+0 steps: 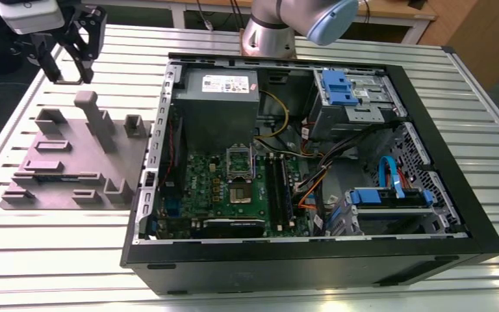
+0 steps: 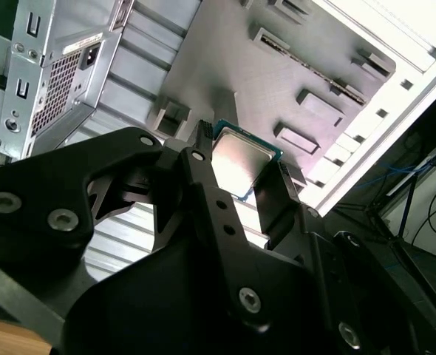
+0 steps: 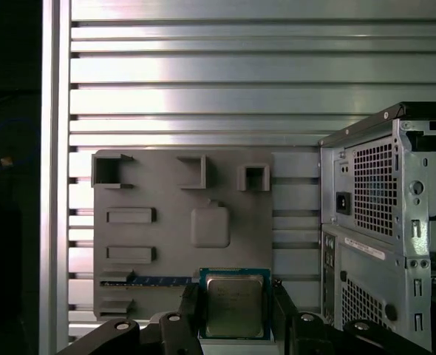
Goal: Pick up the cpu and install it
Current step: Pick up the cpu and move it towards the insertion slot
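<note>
Gripper (image 3: 236, 314) fingers (image 3: 191, 314) clenched on the cpu (image 3: 234, 299), which sits between them, pinched by two opposite edges. Judged light, stiff and thin, with a fragile underside; hold by edges only.

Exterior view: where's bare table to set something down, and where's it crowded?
Bare table: along the grey fixture's near edge at the exterior view's left, and past the case at its right. Crowded: cables inside the case, posts across the fixture.
</note>
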### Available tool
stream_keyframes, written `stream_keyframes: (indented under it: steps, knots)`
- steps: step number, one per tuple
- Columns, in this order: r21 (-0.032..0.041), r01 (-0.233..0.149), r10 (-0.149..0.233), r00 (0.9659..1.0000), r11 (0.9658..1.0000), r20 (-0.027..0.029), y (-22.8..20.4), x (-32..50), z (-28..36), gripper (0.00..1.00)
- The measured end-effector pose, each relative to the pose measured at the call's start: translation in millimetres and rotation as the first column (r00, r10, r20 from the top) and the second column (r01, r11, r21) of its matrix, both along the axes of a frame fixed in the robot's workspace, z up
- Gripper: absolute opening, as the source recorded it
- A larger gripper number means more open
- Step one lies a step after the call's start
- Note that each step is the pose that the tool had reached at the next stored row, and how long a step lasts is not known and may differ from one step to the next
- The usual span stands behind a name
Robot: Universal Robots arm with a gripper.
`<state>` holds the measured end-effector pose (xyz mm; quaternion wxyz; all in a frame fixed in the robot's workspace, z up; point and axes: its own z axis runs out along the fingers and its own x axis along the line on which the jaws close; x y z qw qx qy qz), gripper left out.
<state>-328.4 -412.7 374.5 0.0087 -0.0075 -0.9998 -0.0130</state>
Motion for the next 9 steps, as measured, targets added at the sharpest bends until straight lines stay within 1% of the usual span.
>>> stream_keyframes:
  steps: [9]
  knots:
    - [0.0, 0.0, 0.0, 1.0, 1.0, 0.0, 0.0, 4.0, 0.0, 0.47]
